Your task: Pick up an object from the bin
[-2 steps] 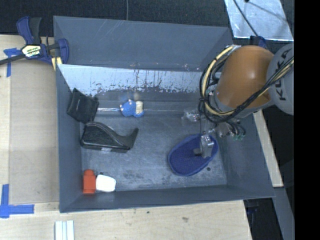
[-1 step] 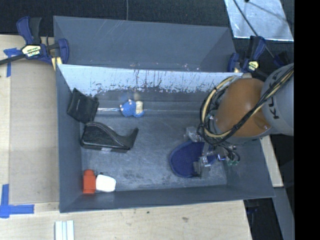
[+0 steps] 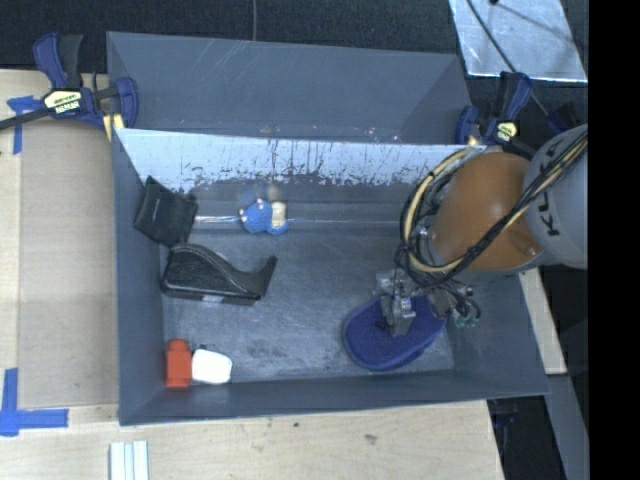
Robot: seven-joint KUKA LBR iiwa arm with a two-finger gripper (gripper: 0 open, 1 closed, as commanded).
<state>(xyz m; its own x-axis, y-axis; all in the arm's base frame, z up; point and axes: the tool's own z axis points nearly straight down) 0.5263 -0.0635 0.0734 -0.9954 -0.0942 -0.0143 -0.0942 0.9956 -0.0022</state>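
We see the pincer (image 3: 396, 310) low in the front right part of the bin (image 3: 310, 298), its tip down on a blue oval (image 3: 372, 350), a flat, rounded thing with a raised edge that lies on the floor near the front wall. The tip meets the oval's upper middle. From this angle we cannot tell how far the pincer is open, nor whether it has hold of the oval. Just behind and to the right of the pincer sits the arm's orange cover (image 3: 485, 218), round and glossy, with black and yellow cables (image 3: 418, 223) looping along its left side down to the wrist. The bin is grey metal with sloping walls; its floor is scuffed, and dark streaks run along the foot of the back wall. The other things in it lie well apart from the pincer, all in the left half. Nearest, about the middle of that half, we find a black wedge (image 3: 212, 276) lying low on the floor, its thin end turned up at the right. Behind it, close to the left wall, a black block (image 3: 165, 213) stands tilted. To the right of the block, near the back wall, is a small blue and yellow toy (image 3: 264, 218). In the front left corner lie an orange piece (image 3: 178, 364) and a white piece (image 3: 212, 367), touching side by side.
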